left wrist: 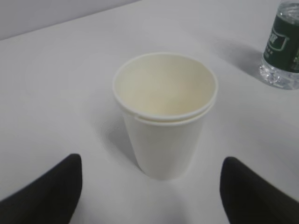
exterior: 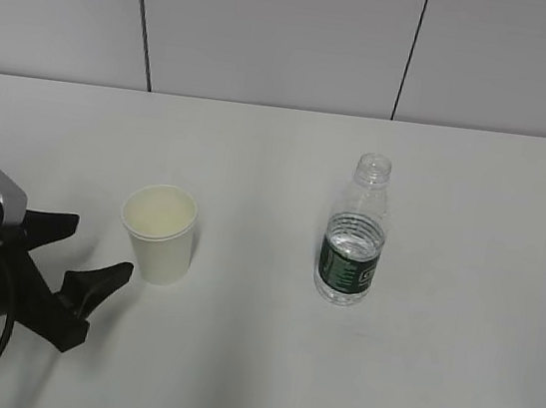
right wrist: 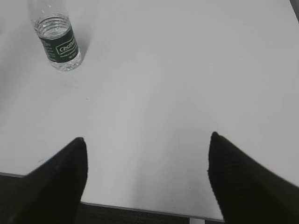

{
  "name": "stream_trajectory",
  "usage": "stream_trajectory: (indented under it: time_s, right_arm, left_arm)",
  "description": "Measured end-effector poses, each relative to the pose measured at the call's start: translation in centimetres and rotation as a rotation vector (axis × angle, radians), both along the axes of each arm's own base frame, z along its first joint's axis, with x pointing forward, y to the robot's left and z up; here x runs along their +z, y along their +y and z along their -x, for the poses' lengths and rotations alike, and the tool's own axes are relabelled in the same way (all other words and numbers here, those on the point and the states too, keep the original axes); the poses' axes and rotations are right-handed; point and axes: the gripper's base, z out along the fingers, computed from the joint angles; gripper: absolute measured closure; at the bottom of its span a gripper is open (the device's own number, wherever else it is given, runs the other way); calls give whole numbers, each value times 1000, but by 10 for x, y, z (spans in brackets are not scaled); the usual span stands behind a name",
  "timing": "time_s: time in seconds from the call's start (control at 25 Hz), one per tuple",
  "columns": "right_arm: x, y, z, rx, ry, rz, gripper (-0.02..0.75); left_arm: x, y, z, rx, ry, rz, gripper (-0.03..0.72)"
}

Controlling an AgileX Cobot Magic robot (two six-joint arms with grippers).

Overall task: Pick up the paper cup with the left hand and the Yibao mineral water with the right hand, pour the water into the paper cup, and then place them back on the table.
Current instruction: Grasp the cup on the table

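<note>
Paper cup (exterior: 158,233) upright, interior pale; Yibao mineral water (exterior: 354,233) capless, part-filled.

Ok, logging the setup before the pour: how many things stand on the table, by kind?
Paper cup: 1
Water bottle: 1
Total: 2, both upright on the table, standing apart.
</note>
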Motion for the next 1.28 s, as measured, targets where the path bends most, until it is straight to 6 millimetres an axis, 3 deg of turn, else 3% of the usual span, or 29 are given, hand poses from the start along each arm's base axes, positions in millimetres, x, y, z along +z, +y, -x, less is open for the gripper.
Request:
stream_trajectory:
  time_s: [0.24,0.64,1.08,1.28]
  right_arm:
    - [0,0,0,-1,0,-1,146]
    - [0,0,0,-1,0,-1,146]
    - [0,0,0,-1,0,-1,146]
    - [0,0,0,-1,0,-1,146]
  left_arm:
    - [4,-6,-13,-20,-39,10,97]
    - [-14,-9,-18,-38,17,-9,97]
    - [-7,-15,-40,-29,-45,19,97]
    - [-18,-19,-42,-72,-10,12,97]
